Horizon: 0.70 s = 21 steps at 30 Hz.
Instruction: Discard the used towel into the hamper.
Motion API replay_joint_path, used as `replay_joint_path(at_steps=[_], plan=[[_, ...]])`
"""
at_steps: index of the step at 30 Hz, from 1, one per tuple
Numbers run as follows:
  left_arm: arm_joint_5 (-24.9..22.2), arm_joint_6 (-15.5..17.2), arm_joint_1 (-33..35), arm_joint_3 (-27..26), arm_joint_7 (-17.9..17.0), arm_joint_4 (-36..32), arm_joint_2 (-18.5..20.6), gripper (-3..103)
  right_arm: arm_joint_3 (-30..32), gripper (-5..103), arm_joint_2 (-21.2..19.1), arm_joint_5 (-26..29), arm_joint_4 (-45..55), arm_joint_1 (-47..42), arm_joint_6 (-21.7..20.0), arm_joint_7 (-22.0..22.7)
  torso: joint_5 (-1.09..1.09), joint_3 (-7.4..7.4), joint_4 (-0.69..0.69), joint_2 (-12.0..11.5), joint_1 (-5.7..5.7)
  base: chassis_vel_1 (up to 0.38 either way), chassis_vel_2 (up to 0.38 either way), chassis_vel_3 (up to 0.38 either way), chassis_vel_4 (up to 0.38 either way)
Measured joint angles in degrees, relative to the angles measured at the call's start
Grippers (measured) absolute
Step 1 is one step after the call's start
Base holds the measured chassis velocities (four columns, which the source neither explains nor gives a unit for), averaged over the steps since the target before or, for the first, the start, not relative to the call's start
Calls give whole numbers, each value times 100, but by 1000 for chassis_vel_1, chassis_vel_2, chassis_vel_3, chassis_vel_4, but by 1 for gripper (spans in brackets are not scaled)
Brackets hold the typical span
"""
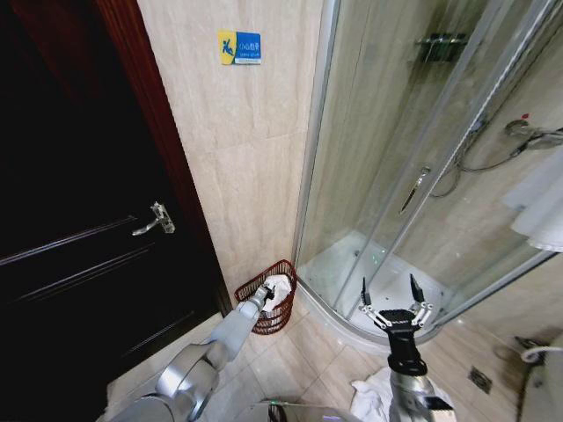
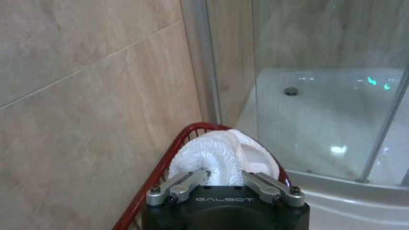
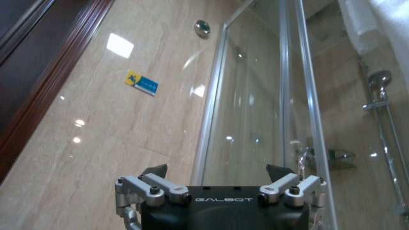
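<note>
The hamper [image 1: 280, 318], a small red-brown wire basket, stands on the floor in the corner between the tiled wall and the shower enclosure. My left gripper [image 1: 263, 300] reaches over its rim [image 2: 189, 129], shut on the bunched white towel [image 2: 217, 152]. The towel [image 1: 278, 287] sits at the basket's mouth, rising above the rim. My right gripper [image 1: 390, 295] hangs open and empty in front of the shower base, well right of the basket; in the right wrist view my right gripper [image 3: 217, 168] points up at the wall and glass.
A dark wooden door [image 1: 79, 229] with a lever handle [image 1: 155, 220] fills the left. The curved glass shower enclosure [image 1: 413, 176] and its white base [image 1: 352, 264] lie right of the hamper. White cloth [image 1: 368, 396] lies on the floor by my right arm.
</note>
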Motion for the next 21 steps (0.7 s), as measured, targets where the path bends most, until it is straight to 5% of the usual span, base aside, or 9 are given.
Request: replay_joint_path(at_steps=[6,9,11,15,21], plan=[[45,76,-25,83,-107,57,-72,17,56,100,23,-32,-46,-11,0,-36,0,0,1,0,1,0,0,0,0],[269,344,-69,116,-367,56,-137,33,74,100,24,37,-18,-81,0,-59,0,0,-1,0,0,0,0,0,0],[300,379,-70,123,-381,52,-132,33,76,100,24,54,-6,-90,0,-79,0,0,-1,0,0,0,0,0,0],[527,832,20,226,-345,-115,109,49,79,100,28,101,40,-141,0,-232,1,0,1,0,-1,0,0,0,0],[-348,1306,86,196,-243,-466,441,71,155,100,29,183,-67,-107,0,-256,0,0,1,0,-1,0,0,0,0]])
